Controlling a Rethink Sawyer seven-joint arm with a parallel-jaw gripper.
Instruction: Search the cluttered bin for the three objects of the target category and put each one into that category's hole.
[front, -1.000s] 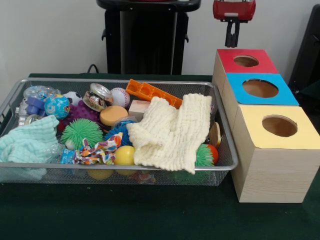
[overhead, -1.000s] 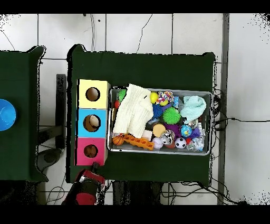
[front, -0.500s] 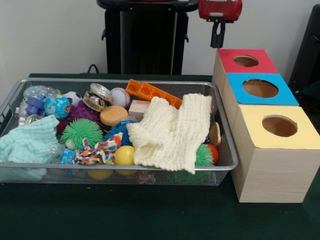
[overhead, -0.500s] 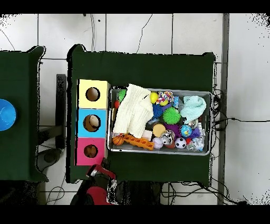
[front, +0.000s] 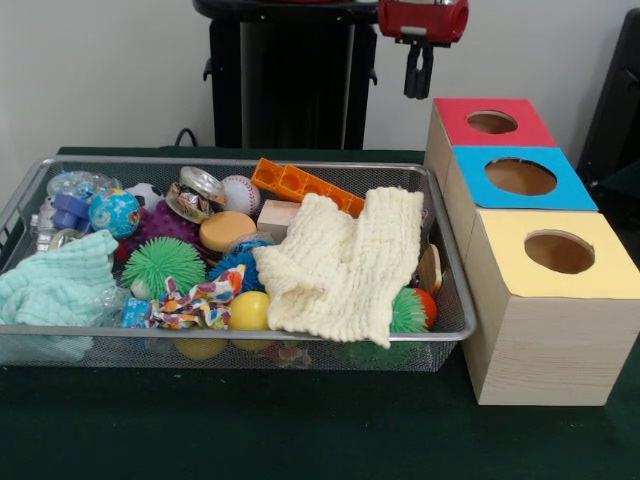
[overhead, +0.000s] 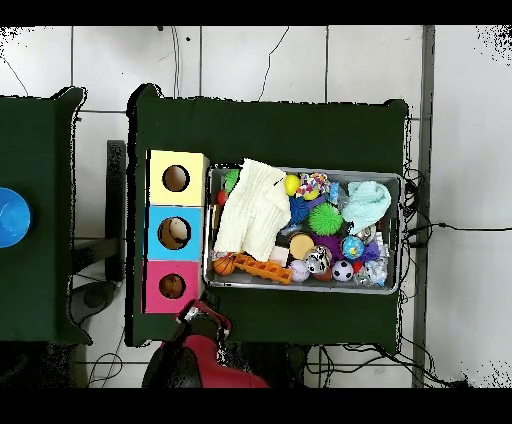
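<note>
On the counter (front: 300, 440), the wire bin (front: 240, 338) stays heaped with clutter: a cream cloth (front: 345, 262), a yellow ball (front: 249, 310), a green spiky ball (front: 162, 264). Beside it, overhead, the blue box's hole (overhead: 173, 233) seems to hold something pale; little else looks sorted. Farthest back, the pincer (front: 417, 72) hangs high, empty, fingers seemingly together.

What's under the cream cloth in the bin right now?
At the cream cloth's front edge a green spiky ball and a red ball poke out; the orange block runs behind it. Whatever lies beneath its middle is covered, so I cannot tell.
</note>
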